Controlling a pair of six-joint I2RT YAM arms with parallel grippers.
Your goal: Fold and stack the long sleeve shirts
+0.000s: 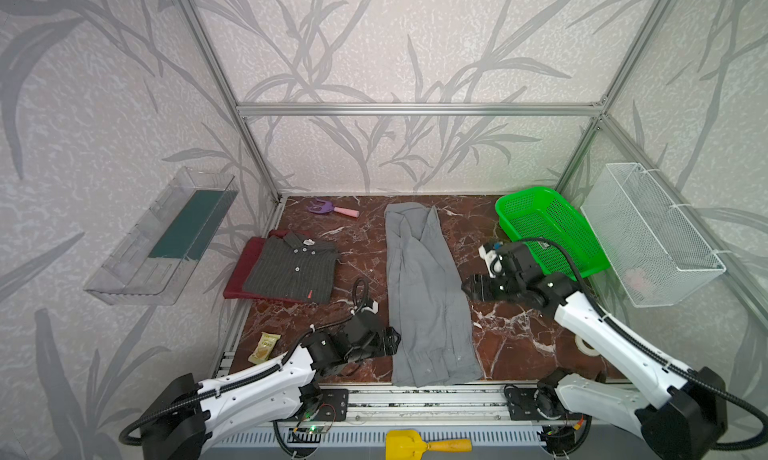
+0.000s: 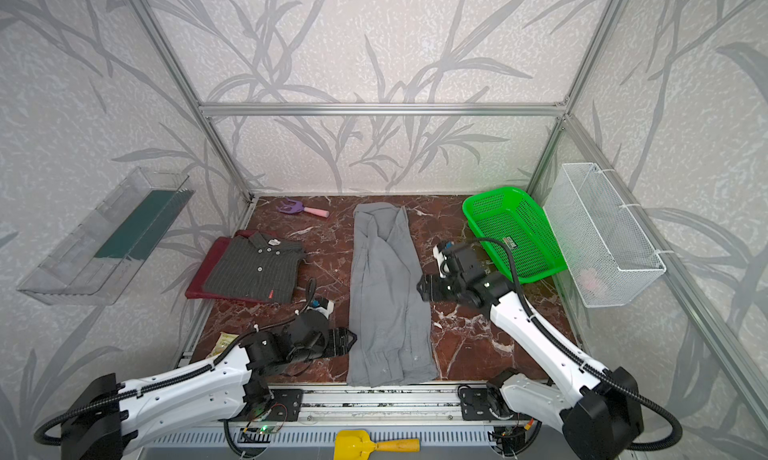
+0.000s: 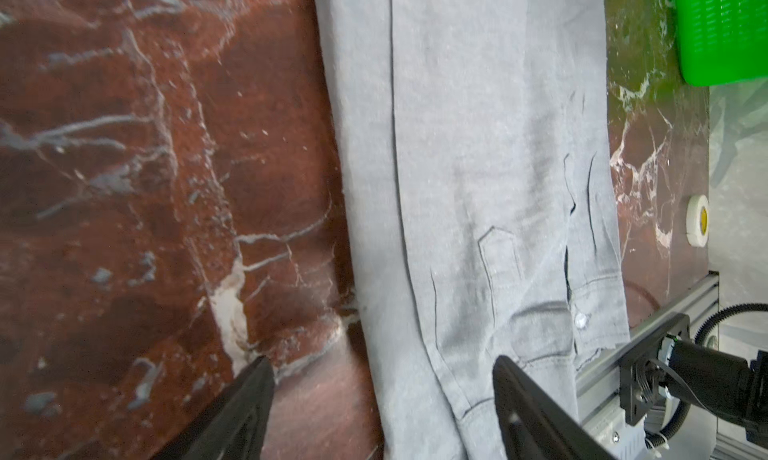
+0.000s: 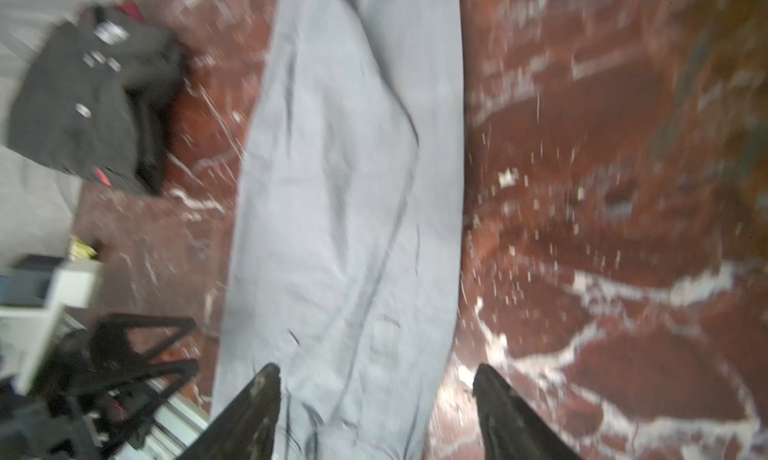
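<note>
**Light grey shirt** (image 1: pixel 428 296): plain, folded lengthwise into a long narrow strip. It lies flat down the middle of the bench (image 1: pixel 361 246), collar end toward the back wall and buttoned cuff end reaching the front edge. Shallow creases run along its length.

**Pinstriped shirt** (image 1: pixel 293 271): dark grey, folded to a compact rectangle, with collar and buttoned placket facing up and a small red tag near its front hem. It rests on the maroon shirt.

**Maroon shirt** (image 1: pixel 243 271): also folded, its left edge and back corner showing beneath. The stack sits at the bench's left side, well apart from the grey strip.
</note>
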